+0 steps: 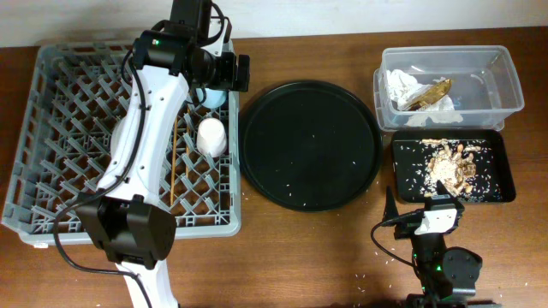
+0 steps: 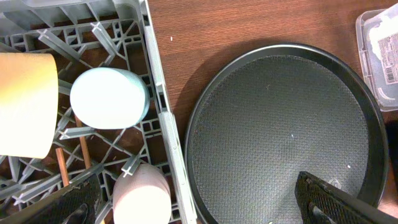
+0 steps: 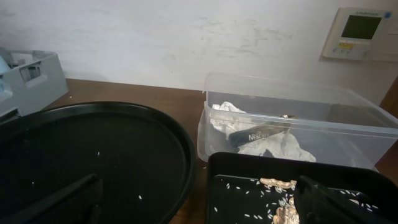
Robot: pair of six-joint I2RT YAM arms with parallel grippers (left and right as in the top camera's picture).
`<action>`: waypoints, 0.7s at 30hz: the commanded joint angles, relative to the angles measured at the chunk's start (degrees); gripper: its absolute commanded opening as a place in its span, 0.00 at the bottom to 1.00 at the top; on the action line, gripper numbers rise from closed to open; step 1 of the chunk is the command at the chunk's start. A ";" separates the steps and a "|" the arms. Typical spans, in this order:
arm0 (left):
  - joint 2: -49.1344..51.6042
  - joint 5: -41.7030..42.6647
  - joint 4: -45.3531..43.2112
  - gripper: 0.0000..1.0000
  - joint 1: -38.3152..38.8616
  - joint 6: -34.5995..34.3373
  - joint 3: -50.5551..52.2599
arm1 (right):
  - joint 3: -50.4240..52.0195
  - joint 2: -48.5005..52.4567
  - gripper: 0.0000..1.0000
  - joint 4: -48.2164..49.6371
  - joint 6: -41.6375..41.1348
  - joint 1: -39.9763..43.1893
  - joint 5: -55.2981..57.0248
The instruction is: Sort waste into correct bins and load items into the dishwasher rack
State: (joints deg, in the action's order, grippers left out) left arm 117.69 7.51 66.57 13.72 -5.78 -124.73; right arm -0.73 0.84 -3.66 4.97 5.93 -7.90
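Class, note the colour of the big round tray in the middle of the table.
The round tray is black, clearest in the overhead view.

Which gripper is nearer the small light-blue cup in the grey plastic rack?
Left. The left gripper hovers above the cup; the right gripper sits far off, by the shallow black rectangular tray.

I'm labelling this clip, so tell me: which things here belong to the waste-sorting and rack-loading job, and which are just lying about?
Job: dishwasher rack, light-blue cup, pink cup, chopsticks, yellow bowl, clear tub with napkins and wrapper, shallow black tray with food scraps.
Lying about: round black tray, wall panel.
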 commanded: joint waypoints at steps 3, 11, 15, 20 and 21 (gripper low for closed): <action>-0.44 0.22 -0.09 0.99 -0.15 0.31 -1.14 | 0.42 -0.63 0.98 -0.26 -0.04 -0.42 1.07; -0.44 -0.33 0.13 0.99 -0.15 0.33 -1.16 | 0.42 -0.63 0.99 -0.26 -0.04 -0.42 1.07; -0.44 -6.05 2.84 0.99 -0.28 0.33 -1.14 | 0.42 -0.63 0.98 -0.26 -0.04 -0.42 1.07; -2.36 -12.02 3.52 0.99 -0.61 3.96 -1.09 | 0.42 -0.63 0.98 -0.26 -0.04 -0.42 1.07; -3.23 -12.57 2.60 0.99 -1.05 5.22 -0.98 | 0.42 -0.63 0.98 -0.26 -0.04 -0.39 1.07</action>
State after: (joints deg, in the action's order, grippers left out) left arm 117.67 -0.01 70.08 13.65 -5.08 -124.73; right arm -0.73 0.84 -3.68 4.93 5.93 -7.70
